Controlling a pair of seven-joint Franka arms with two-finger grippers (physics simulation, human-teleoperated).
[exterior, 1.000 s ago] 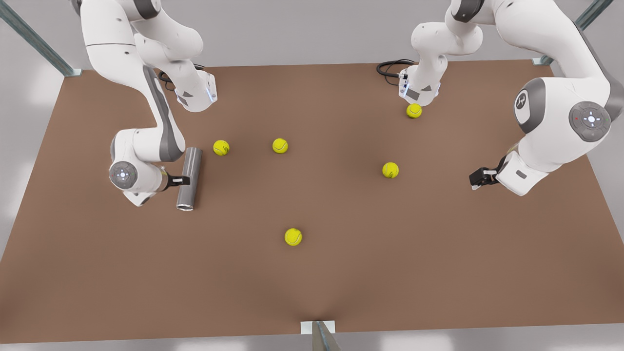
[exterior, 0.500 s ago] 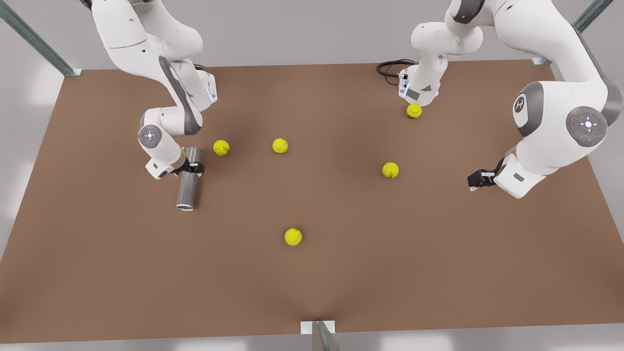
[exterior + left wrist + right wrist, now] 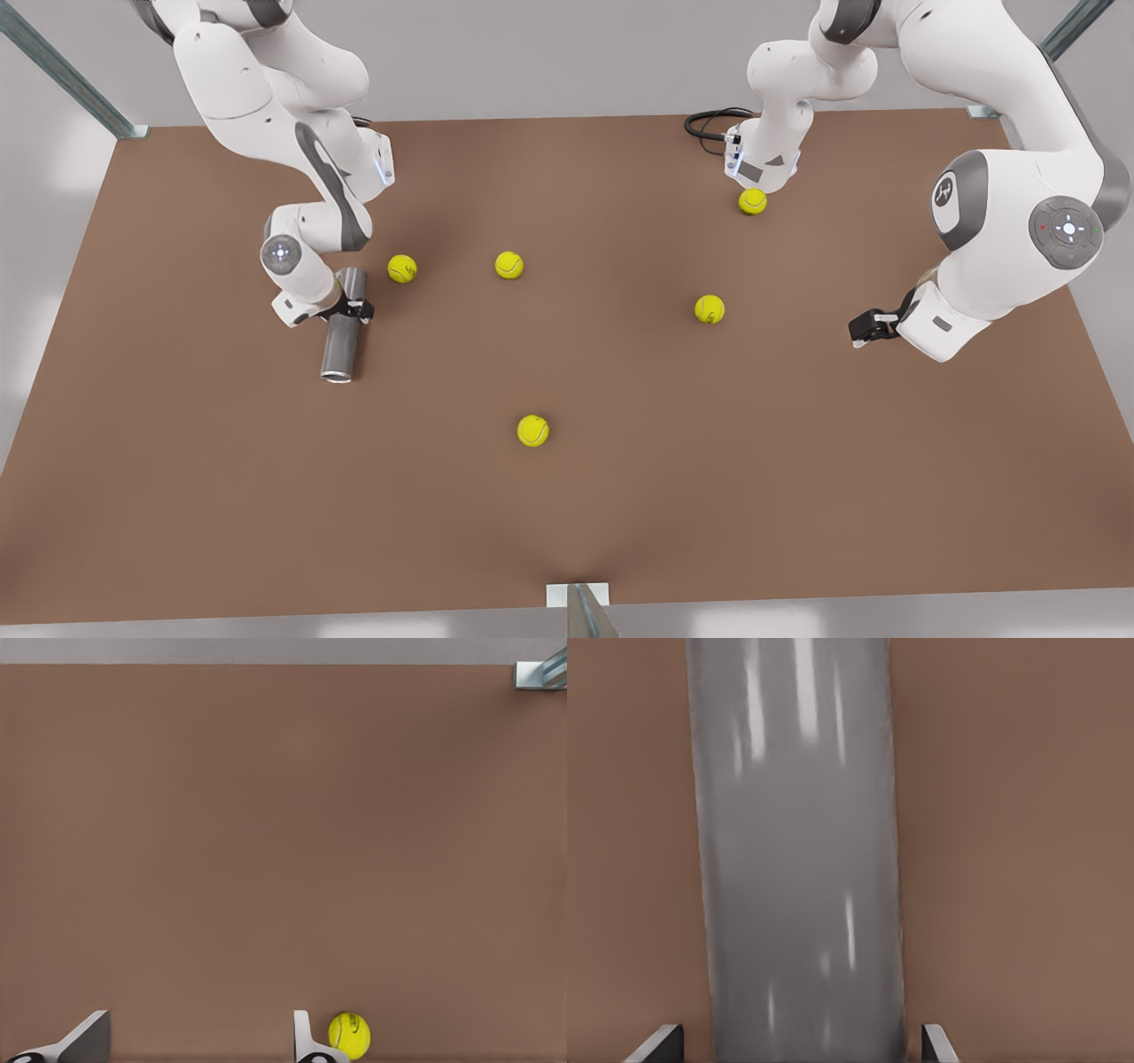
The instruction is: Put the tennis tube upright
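Tube [image 3: 340, 341] flat — right hand [image 3: 354, 309] astride

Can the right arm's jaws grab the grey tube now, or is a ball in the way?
Probably yes. The right gripper already straddles the tennis tube, open jaws either side, nothing between. The nearest tennis ball lies clear. The left gripper waits far across the table.

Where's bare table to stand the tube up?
Widest bare table lies nearest the camera, below the lone ball. Also bare: outboard of the tennis tube, toward the front view's left edge. The middle is crowded with balls. Right gripper straddles the tube, open; left gripper waits, open.
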